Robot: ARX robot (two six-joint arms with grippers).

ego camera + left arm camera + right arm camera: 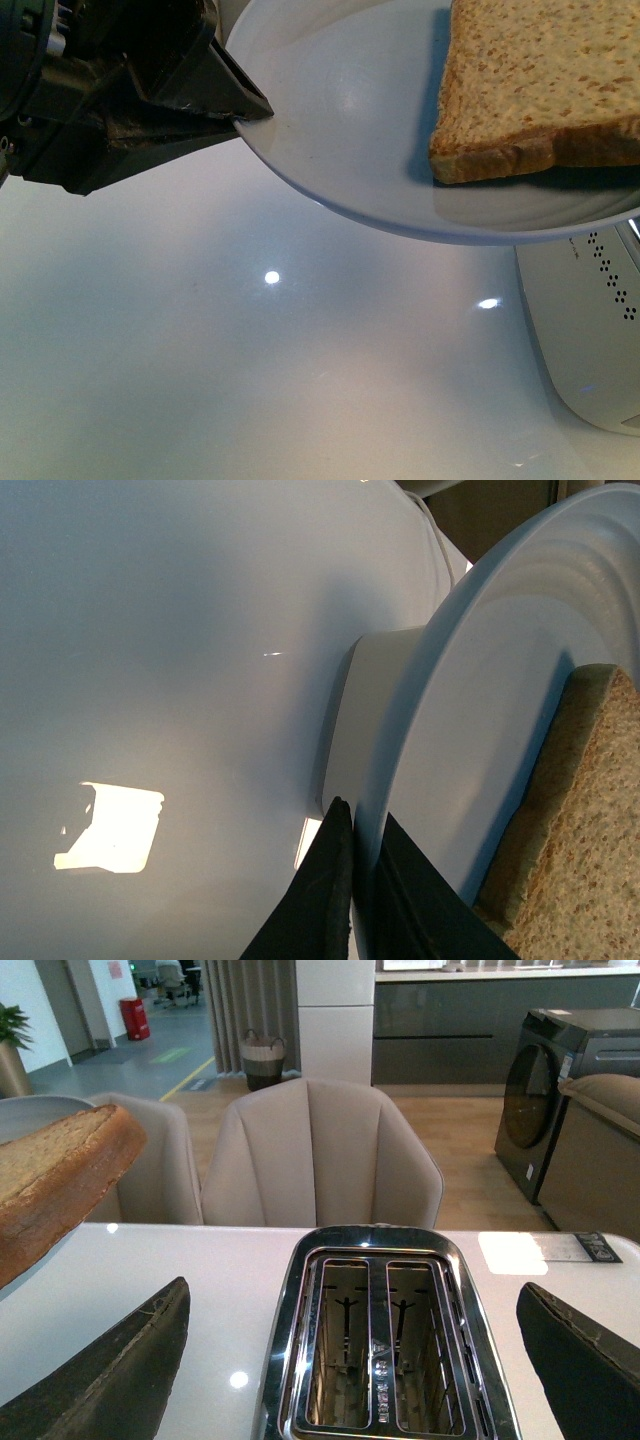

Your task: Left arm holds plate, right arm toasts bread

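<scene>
White glossy bench [200,380] fills the front view, ceiling lights mirrored in it. Behind it, per the right wrist view, are beige chairs [330,1150] and an open room. Left gripper [250,112], at 10 o'clock in the front view, has its jaws clenched on the rim of the plate [340,130], one jaw each side, seen edge-on from the left wrist cam. Plate sits at 1 o'clock, apparently lifted clear of the bench w/ a slight tilt, prob. to bring the slice within the other arm's reach. Bread [540,80] lies flat on the plate toward 2 o'clock, crust edge facing the camera, nothing gripping it. Toaster [375,1350] stands on the bench at 4 o'clock, partly under the plate's edge, both slots empty. Right gripper [352,1290] hovers over the toaster, jaws spread wide, holding nothing. It looks staged btwn source & target, w/ bread near one jaw and the slots beneath. Next move likely needs an edge pinch, since the slice must go in upright.
</scene>
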